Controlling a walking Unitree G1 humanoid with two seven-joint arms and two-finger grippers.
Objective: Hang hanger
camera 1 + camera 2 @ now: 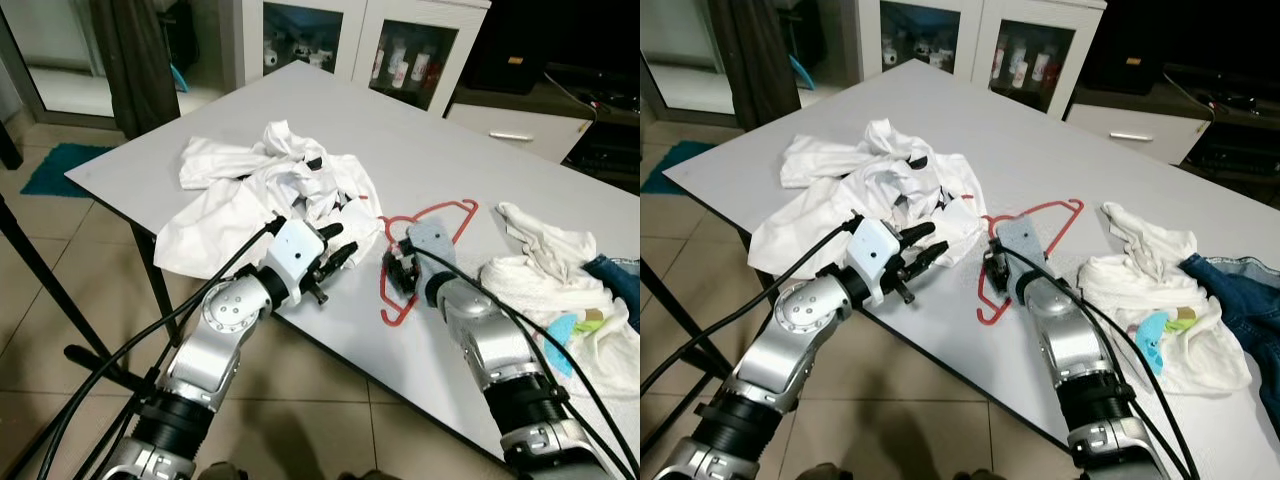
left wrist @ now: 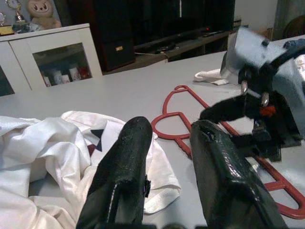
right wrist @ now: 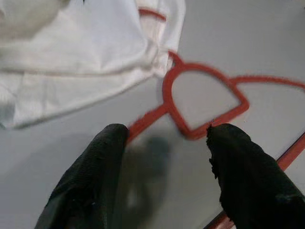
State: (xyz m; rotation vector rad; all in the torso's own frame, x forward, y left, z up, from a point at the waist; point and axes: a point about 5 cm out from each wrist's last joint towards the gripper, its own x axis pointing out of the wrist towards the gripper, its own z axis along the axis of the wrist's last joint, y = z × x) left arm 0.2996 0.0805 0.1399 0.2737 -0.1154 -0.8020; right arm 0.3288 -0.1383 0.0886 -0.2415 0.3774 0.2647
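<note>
Red plastic hanger [image 1: 430, 240] lies flat on my bench [image 1: 420, 150]; right tool [image 3: 164, 157] gapes empty above it, left tool [image 2: 167, 162] likewise open. Fingertips may skid it away.

Home, living area, from my feed.
I see a glass-door cabinet [image 1: 345, 45], plush toy [image 2: 42, 13], tiled floor [image 1: 60, 290], laundry [image 1: 265, 195] on table [image 1: 440, 150].

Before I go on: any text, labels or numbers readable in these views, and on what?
No readable text.
Shirt: black print, maybe a star, no words legible.
Cabinet bottles: labels too small.
Hanger, table, left pincer and right pincer: no markings seen.
</note>
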